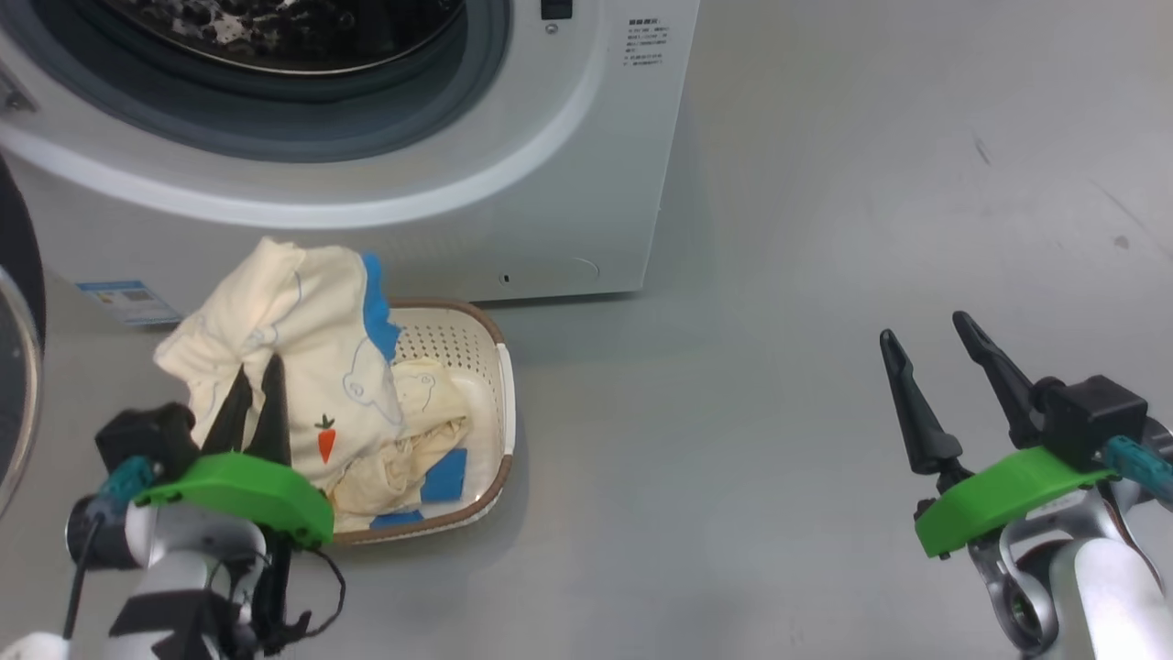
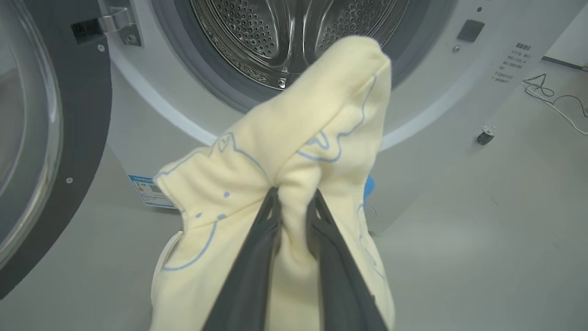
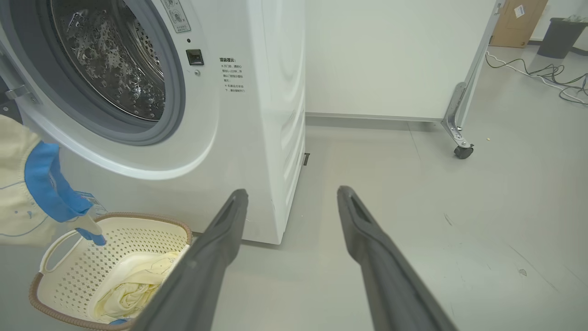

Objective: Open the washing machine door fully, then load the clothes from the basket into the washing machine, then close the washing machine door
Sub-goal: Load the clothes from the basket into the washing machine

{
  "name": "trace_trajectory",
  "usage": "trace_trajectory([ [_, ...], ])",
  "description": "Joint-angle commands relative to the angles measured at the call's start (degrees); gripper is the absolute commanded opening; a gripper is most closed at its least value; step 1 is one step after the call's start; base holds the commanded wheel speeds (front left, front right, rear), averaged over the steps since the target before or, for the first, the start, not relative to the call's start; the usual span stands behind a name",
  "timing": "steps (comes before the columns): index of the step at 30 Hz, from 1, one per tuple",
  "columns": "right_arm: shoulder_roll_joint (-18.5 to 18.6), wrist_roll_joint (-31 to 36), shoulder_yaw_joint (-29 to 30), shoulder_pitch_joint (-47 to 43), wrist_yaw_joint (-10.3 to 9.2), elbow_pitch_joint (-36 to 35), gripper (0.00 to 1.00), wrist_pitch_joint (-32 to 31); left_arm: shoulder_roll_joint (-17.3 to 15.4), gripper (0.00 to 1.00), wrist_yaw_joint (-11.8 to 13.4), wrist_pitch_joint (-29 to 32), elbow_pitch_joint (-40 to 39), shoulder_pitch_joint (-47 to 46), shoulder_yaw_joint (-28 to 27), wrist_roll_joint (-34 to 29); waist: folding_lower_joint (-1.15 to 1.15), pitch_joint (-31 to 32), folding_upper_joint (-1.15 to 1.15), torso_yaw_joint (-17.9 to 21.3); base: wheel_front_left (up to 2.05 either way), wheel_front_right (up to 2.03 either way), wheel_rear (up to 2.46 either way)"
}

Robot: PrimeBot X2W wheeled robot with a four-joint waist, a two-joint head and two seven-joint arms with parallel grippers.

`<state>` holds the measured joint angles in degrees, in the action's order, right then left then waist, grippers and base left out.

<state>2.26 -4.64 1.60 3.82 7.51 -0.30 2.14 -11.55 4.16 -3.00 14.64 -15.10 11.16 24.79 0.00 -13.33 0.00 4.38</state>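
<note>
1. Directly beyond the tips of the left claw [image 2: 294, 193] stands the washing machine [image 2: 151, 115], its round opening uncovered and the steel drum [image 2: 285, 32] showing above the claw's fingers. In the right wrist view the machine's front [image 3: 239, 138] lies ahead and to the left of the right claw [image 3: 293, 191].
2. The washing machine door [image 2: 89, 138] is swung open and lies well to the left of the left claw, black rim and clear glass facing the camera. In the head view only its edge [image 1: 16, 275] is seen, up and left of that claw.
3. The basket [image 1: 449, 344] sits on the grey floor [image 1: 779, 412] just to the right of the left claw [image 1: 259, 367], close to the machine's base and well apart from the right claw [image 1: 924, 326].
4. The clothes [image 2: 294, 151]: one cream piece with blue line drawings is bunched between the left claw's fingers and rises past their tips toward the drum. In the head view its carrot mark [image 1: 324, 440] sits just right of the claw. More cream and blue cloth [image 3: 133, 285] lies in the basket.
5. The left claw is clamped on the cream cloth, its fingers nearly together.
6. The right claw has its fingers spread wide with nothing between them, hovering over bare floor.
</note>
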Motion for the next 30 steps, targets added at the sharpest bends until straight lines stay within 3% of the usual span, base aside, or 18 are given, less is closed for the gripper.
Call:
trace_trajectory([
  [1, 0.62, -0.43, -1.28, 2.92, -0.02, -1.87, 1.0, 0.74, -2.23, 0.0, -0.25, 0.72, -1.32, -4.46, -2.46, 0.14, 0.0, -2.61, 0.0, 1.09, 0.0, 0.0, 0.0],
  [25, 0.62, -4.71, -5.73, 10.99, -0.02, 5.36, 1.0, 7.77, -14.58, 0.0, -7.36, 20.67, 15.32, -44.1, -2.84, 1.72, 0.0, -18.3, 0.0, 10.11, 0.0, 0.0, 0.0],
  [30, 0.62, -5.2, -6.45, 12.35, -0.02, 6.52, 1.0, 8.87, -16.44, 0.0, -7.8, 22.13, 17.47, -52.01, -2.93, 1.39, 0.0, -21.69, 0.0, 11.23, 0.0, 0.0, 0.0],
])
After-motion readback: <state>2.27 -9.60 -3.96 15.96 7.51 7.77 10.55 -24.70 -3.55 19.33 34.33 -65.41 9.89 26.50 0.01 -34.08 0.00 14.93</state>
